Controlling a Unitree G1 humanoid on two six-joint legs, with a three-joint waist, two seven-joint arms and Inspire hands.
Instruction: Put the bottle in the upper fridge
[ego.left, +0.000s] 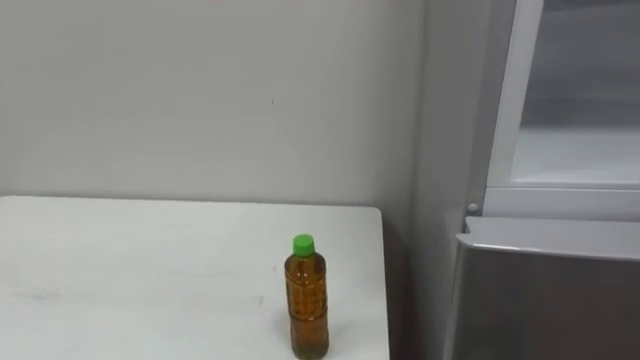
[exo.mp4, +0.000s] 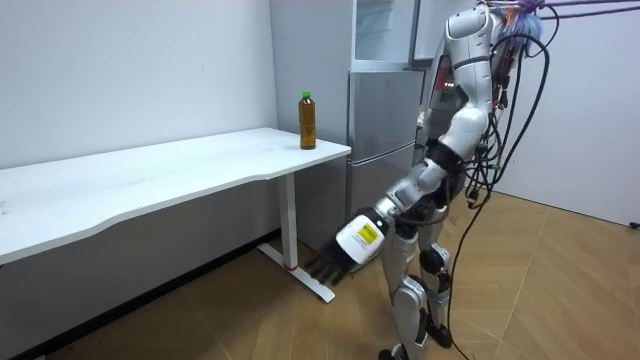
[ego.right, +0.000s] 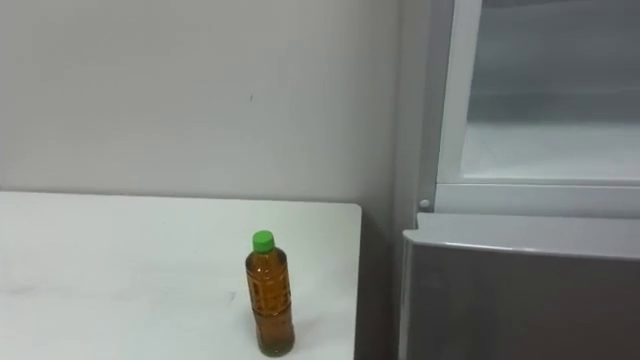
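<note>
A clear bottle (ego.left: 306, 300) of amber drink with a green cap stands upright on the white table (ego.left: 120, 270), near its right end and front edge. To its right is the grey fridge; its upper compartment (ego.left: 580, 140) shows a pale interior above the shut lower door (ego.left: 550, 290). In the room view I stand on the wooden floor in front of the fridge (exo.mp4: 385, 110), with the bottle (exo.mp4: 307, 120) off to the room view's left. My left hand (exo.mp4: 325, 265) hangs low with straight fingers, below table height, holding nothing.
A plain grey wall (ego.left: 200, 90) runs behind the table and the fridge. The table's white leg and foot (exo.mp4: 293, 240) stand close to my lowered hand. Open wooden floor (exo.mp4: 560, 290) lies behind me.
</note>
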